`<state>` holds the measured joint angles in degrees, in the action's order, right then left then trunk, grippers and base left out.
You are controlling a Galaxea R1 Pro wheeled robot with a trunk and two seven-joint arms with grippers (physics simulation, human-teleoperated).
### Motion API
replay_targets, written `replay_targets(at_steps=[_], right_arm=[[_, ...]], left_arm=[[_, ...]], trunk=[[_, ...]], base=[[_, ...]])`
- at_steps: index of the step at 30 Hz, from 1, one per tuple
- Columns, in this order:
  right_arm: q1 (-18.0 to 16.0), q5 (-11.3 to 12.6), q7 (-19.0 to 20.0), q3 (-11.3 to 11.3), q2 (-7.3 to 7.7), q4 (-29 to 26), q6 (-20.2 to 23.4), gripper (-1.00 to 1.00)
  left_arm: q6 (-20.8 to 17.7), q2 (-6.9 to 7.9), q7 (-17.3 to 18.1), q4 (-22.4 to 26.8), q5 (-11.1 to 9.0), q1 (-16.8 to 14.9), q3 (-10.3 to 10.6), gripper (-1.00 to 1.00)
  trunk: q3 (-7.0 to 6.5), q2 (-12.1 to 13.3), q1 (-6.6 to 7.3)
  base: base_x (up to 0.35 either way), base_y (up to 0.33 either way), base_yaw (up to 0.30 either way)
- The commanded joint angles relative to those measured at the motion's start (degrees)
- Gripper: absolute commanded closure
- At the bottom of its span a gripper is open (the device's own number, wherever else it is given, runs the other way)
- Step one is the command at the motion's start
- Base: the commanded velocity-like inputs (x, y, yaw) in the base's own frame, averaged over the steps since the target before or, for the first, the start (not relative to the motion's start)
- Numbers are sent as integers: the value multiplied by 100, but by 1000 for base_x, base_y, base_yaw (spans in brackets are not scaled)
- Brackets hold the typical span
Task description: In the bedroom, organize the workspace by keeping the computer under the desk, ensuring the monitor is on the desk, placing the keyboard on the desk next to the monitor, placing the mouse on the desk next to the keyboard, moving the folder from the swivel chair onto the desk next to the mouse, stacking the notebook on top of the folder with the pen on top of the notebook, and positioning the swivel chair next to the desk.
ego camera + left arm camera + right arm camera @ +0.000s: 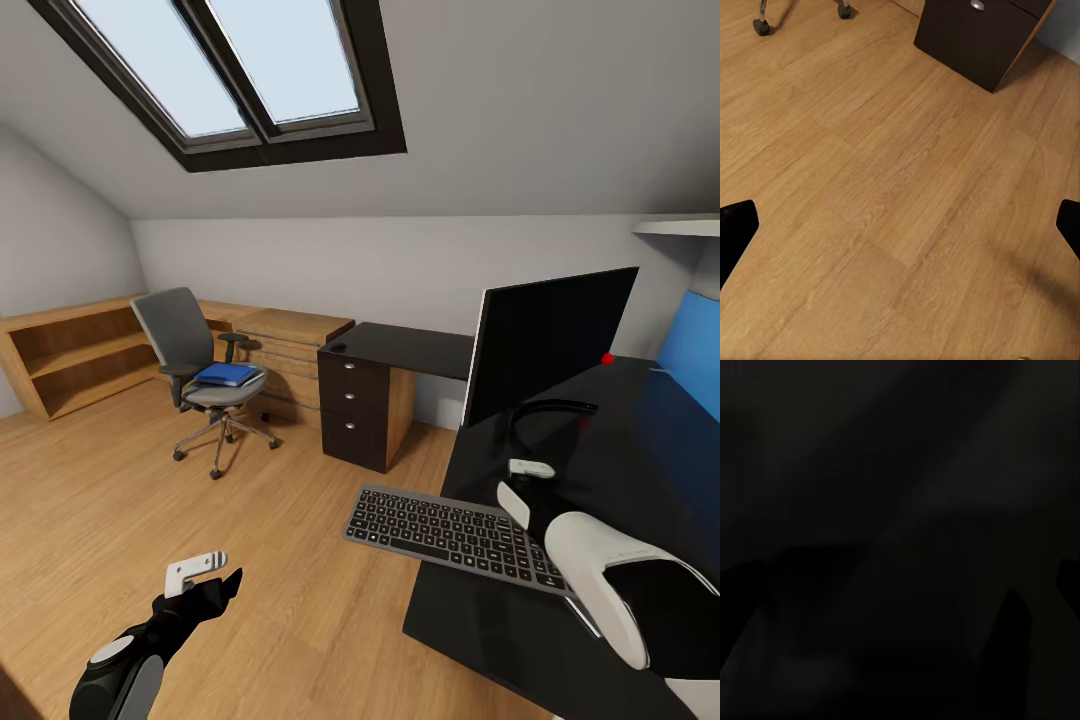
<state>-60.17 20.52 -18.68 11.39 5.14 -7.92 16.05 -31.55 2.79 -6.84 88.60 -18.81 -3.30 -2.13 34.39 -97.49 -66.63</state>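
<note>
The monitor [550,345] stands on the black desk [640,440] at the right. The keyboard [450,530] lies at the desk's near edge, its left end jutting over the floor. My right gripper [522,485] hovers open just behind the keyboard's right part, in front of the monitor's base. The right wrist view is close on the dark desk top [900,510]. Across the room stands the swivel chair [200,375] with the blue folder [228,374] on its seat. My left gripper [205,575] hangs open and empty over the floor [900,187]. Computer, notebook and pen are out of view.
The desk's far wing ends in a black drawer unit [355,405], which also shows in the left wrist view [975,34], with a small dark object [338,347] on top. Low light-wood cabinets [70,355] line the back wall. Behind the monitor lies a small red object [606,358].
</note>
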Motion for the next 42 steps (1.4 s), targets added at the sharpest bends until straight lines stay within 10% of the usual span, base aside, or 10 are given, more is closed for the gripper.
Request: replay_targets(at_steps=[1, 42], right_arm=[[5, 158, 62, 11, 10, 1, 135, -100], [5, 568, 190, 3, 128, -7, 513, -100]], left_arm=[[-26, 2, -46, 8, -61, -4, 5, -100], [-33, 2, -43, 8, -61, -4, 7, -100]], trunk=[[8, -2, 0], [8, -2, 0]], base=[[0, 0, 0], [-62, 12, 0]])
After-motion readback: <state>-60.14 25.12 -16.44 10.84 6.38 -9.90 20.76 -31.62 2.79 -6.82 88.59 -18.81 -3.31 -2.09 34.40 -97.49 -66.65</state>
